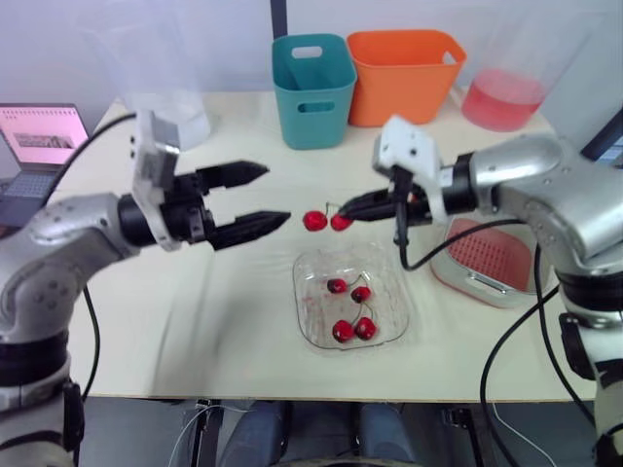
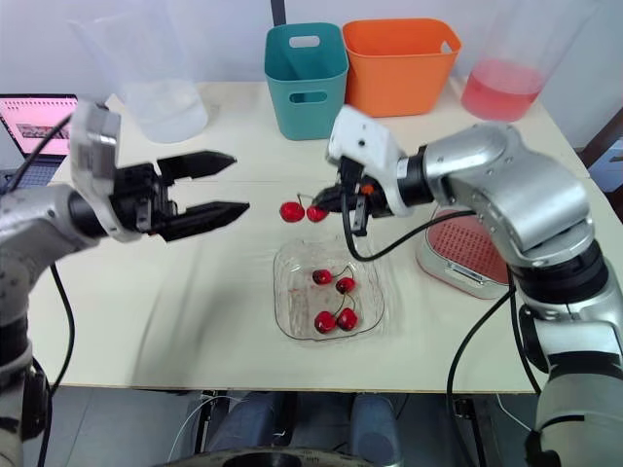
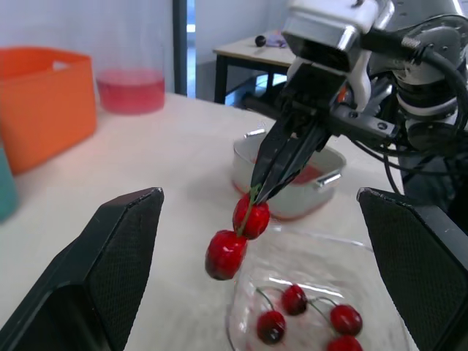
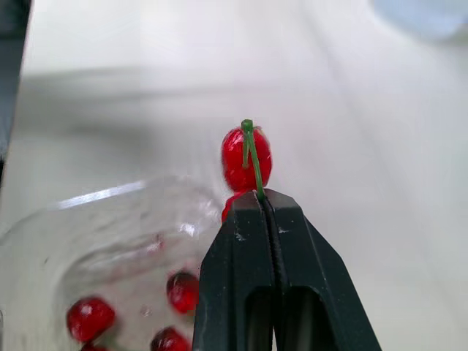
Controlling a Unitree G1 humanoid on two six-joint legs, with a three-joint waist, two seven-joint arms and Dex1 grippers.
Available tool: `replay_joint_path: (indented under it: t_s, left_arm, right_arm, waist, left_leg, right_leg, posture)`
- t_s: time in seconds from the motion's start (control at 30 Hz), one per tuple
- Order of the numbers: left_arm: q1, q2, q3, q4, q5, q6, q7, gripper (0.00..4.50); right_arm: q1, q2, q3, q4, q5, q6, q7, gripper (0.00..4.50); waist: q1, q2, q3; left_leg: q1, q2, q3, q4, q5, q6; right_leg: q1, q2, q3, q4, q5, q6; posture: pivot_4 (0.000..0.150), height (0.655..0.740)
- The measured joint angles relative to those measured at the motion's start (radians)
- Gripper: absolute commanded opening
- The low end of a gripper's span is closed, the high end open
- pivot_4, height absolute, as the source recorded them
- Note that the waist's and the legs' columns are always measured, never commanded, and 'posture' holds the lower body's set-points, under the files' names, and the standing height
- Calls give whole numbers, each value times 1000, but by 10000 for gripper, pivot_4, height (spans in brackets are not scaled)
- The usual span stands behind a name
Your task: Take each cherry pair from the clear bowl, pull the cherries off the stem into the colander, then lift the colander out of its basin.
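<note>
Red on a green stem (image 4: 252, 157), the cherry pair (image 1: 327, 221) hangs in the air above the bench (image 1: 214, 321), just past the far rim of the clear bowl (image 1: 391, 319) and touching nothing below; the right hand (image 1: 345, 211) has its two black fingers clenched flat together on the top of the stem, and in the right wrist view the fruit dangles just beyond the fingertips, one cherry above the other.

The left hand (image 1: 275, 195) is released, its fingers spread wide and pointing across at the fruit from the robot's left; it holds nothing and is apart from the cherries, which sit in the gap between the two hands.

The clear bowl rests on the bench below and slightly nearer the robot; two more pairs (image 1: 350, 309) lie inside it, four cherries on their stems.

To the robot's right of the bowl, under the right forearm, the pink-red colander (image 1: 485, 251) sits nested in its pale basin (image 1: 487, 289); I cannot tell whether any fruit lies in it.

Along the far side of the bench stand a teal bin (image 1: 313, 92) and an orange bin (image 1: 401, 78) side by side; a clear jug (image 1: 161, 92) is to their left, a tub of pink liquid (image 1: 501, 97) to their right; an open laptop (image 1: 39, 136) is at the far left.
</note>
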Motion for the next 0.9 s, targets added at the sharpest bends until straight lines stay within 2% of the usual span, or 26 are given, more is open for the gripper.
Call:
replay_joint_path:
  t_s: [0.13, 0.33, 0.43, 0.77, 0.83, 0.9]
  left_arm:
    - [-85, -42, -76, 94, 57, -22, -55, 45000]
    - [-96, -90, -137, 144, 137, -65, -115, 45000]
    - [-105, -121, -146, 156, 164, -86, -121, 36584]
    - [-133, -199, -175, 191, 226, -112, -124, 36584]
    - [-133, -207, -174, 191, 226, -112, -124, 30573]
    - [-134, -213, -174, 191, 226, -112, -125, 21904]
  right_arm:
    - [-11, 34, 0, 6, 8, -1, -14, 217]
    - [-25, 58, -11, 3, 24, 22, -58, 217]
    - [-25, 70, -21, -6, 44, 43, -77, 0]
    - [-25, 71, -39, -9, 67, 61, -110, 0]
    - [-25, 71, -39, -10, 71, 61, -113, 0]
    - [-25, 71, -39, -17, 78, 61, -117, 0]
  waist:
    - [2, 0, 0]
    - [1, 0, 0]
    - [2, 0, 0]
    - [-1, 0, 0]
    - [0, 0, 0]
    - [1, 0, 0]
  left_leg:
    - [0, -1, 0, 1, 0, 0]
    - [-1, 0, -1, 1, 1, -2]
    - [-1, -1, -1, 1, 1, -2]
    - [-1, -1, -1, 1, 1, -2]
    - [-1, -1, -1, 1, 1, -2]
    - [-1, -1, -1, 1, 1, -2]
  right_leg:
    - [0, 0, 0, 0, 0, 0]
    - [0, 0, 0, 0, 0, 0]
    - [0, 0, 0, 0, 0, 0]
    - [0, 0, 0, 0, 0, 0]
    - [0, -1, 0, 0, 0, 0]
    - [0, -1, 0, 0, 0, 0]
  posture:
    - [1500, 7400]
    - [1500, 7400]
    - [1500, 7400]
    - [1500, 7400]
    - [1500, 7400]
    - [1500, 7400]
